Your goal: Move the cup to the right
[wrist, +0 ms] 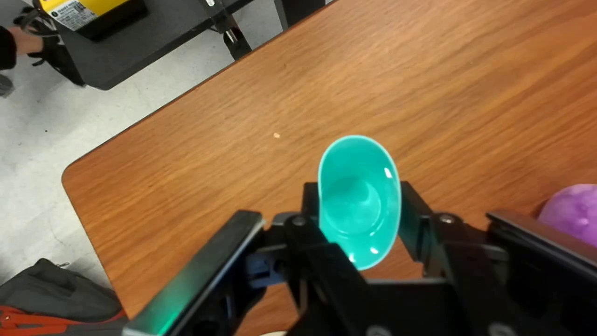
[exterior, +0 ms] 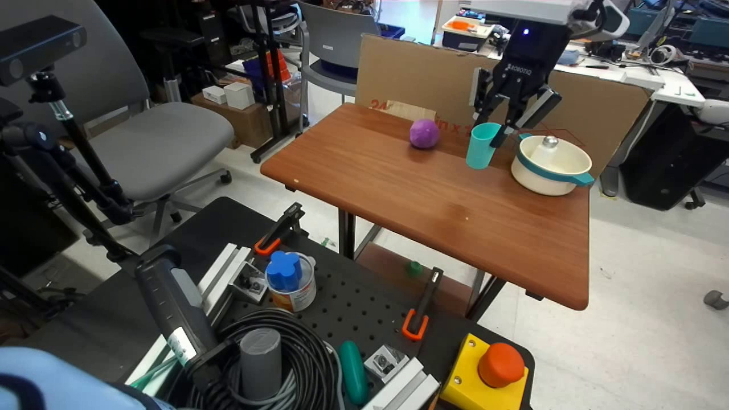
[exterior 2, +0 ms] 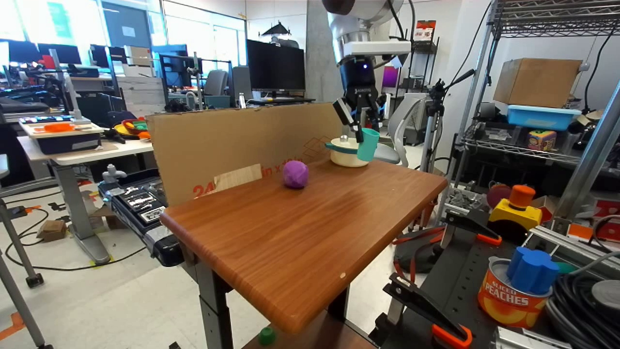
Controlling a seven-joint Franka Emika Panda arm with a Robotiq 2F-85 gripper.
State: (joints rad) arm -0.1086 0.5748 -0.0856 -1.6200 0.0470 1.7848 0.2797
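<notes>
One teal cup clasped in the pincer, mouth up, held above the counter.

In the wrist view a fingertip presses the cup at nine o'clock and its mate at three; the purple ball lies well apart, also toward three. In an exterior view the cream pot sits near the cup, between three and four o'clock of it. In an exterior view the arm hangs from between twelve and one o'clock, its pincer pointing to six. Brown wood grain covers the counter, and a cardboard sheet stands upright along its edge. In an exterior view a gray chair stands between nine and ten o'clock; a yellow box with a red-orange button sits on a black bench, toward five.
</notes>
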